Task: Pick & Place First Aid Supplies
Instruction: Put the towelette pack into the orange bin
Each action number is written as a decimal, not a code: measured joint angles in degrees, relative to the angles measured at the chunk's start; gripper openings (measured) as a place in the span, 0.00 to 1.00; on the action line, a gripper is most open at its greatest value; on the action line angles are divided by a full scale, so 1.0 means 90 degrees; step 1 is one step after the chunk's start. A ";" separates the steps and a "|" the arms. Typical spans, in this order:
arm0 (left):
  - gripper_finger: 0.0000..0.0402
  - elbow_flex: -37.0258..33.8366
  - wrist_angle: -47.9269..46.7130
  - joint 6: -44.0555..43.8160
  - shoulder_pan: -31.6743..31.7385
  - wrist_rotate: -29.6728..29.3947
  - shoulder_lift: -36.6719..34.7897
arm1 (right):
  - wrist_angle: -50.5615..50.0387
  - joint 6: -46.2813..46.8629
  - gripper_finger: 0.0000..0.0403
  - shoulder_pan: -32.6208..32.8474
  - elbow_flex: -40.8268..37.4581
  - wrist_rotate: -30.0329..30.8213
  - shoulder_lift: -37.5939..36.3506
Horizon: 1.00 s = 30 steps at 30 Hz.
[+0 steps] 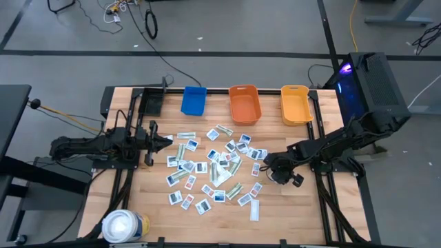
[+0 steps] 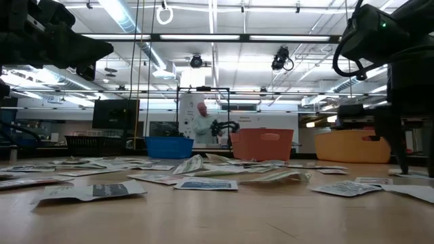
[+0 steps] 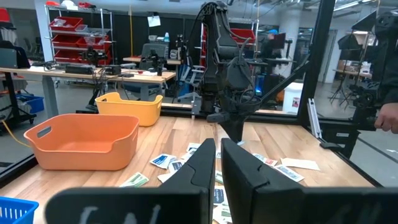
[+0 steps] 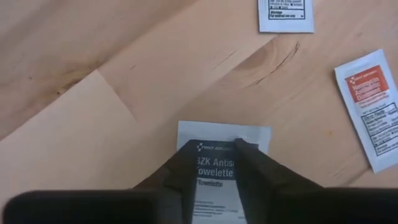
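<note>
Dozens of first aid supplies (image 1: 213, 169) lie scattered mid-table, and the right gripper (image 4: 214, 163) is down over one white towelette packet (image 4: 222, 138) at the scatter's right edge, its fingers closing but not yet pinched on it. Thin, light and floppy, such a packet wants gripping by an edge. Left gripper (image 3: 216, 163) hovers with fingers together, empty.
</note>
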 joint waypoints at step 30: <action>0.08 0.0000 0.0000 0.0001 -0.0002 0.0000 -0.0001 | -0.0518 0.0191 0.01 -0.0002 0.0676 0.0727 -0.0058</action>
